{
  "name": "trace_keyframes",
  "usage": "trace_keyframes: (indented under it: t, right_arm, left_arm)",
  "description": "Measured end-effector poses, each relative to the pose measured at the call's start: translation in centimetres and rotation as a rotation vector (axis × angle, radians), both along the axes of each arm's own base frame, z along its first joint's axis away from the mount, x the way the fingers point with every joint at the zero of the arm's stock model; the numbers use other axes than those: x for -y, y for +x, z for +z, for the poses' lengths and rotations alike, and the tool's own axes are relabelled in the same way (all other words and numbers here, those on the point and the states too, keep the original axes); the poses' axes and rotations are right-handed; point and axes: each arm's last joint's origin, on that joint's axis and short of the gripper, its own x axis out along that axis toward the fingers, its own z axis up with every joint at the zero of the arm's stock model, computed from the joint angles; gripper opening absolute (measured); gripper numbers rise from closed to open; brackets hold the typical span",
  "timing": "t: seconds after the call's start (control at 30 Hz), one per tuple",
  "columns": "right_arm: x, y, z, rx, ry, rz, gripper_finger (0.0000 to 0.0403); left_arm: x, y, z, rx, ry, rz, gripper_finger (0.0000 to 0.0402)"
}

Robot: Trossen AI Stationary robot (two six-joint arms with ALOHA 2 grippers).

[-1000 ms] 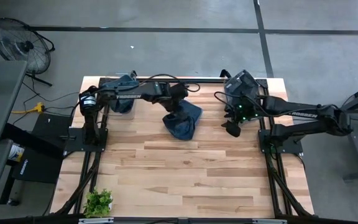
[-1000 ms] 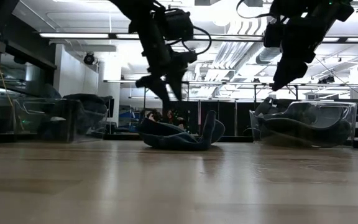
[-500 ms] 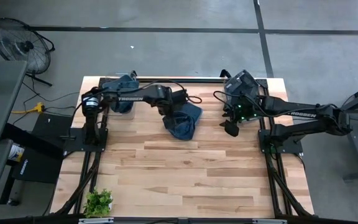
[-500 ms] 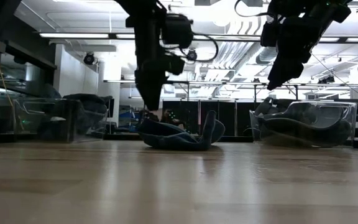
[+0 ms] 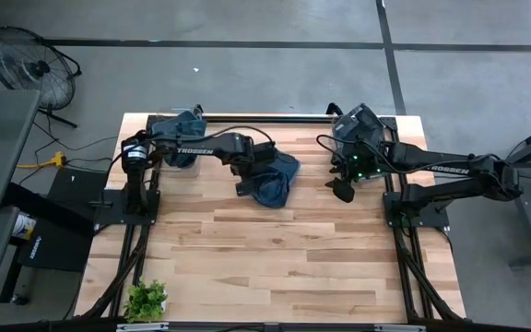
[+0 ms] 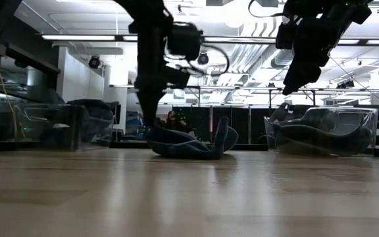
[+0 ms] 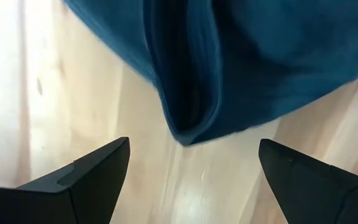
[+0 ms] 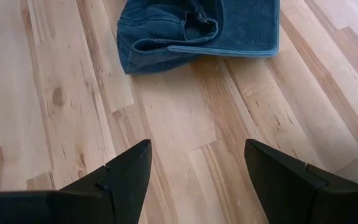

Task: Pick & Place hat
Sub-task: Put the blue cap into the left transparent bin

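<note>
Hat (image 5: 273,177) lay crumpled mid-table, rear half. My left gripper (image 7: 191,171) hung low at its edge, fingers spread, nothing held. Right gripper (image 8: 194,168) waited nearby, also spread. Risk: closing might pinch one loose fold, so the denim slips out.

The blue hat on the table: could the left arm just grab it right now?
Probably yes. The left gripper is open right over the hat's edge, with a fold of denim showing between its fingers and nothing blocking.
</note>
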Motion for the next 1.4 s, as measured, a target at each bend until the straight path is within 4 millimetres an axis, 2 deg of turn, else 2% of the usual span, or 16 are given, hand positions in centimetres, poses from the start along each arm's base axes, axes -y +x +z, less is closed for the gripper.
trace_keyframes:
  t: [0.13, 0.3, 0.63, 0.87, 1.4]
  right_arm:
    - [0.0, 0.0, 0.0, 0.001, -0.009, -0.001, 0.0252]
    - [0.0, 0.0, 0.0, -0.001, -0.023, 0.014, 0.0252]
    - [0.0, 0.0, 0.0, 0.0, -0.023, 0.019, 0.0252]
    - [0.0, 0.0, 0.0, 0.0, -0.03, 0.036, 0.0252]
    - [0.0, 0.0, 0.0, -0.002, -0.042, 0.05, 0.0252]
  left_arm:
    - [0.1, -0.6, -1.9, -0.025, -0.008, 0.004, 0.0354]
    - [0.0, -0.1, -2.6, 0.045, 0.007, 0.021, 0.0354]
    - [-0.9, 1.0, -2.4, 0.197, 0.039, 0.056, 0.0353]
    - [-0.9, 1.0, -2.4, 0.197, 0.042, 0.057, 0.0353]
    - [-2.6, 0.5, -2.4, 0.187, 0.029, 0.062, 0.0353]
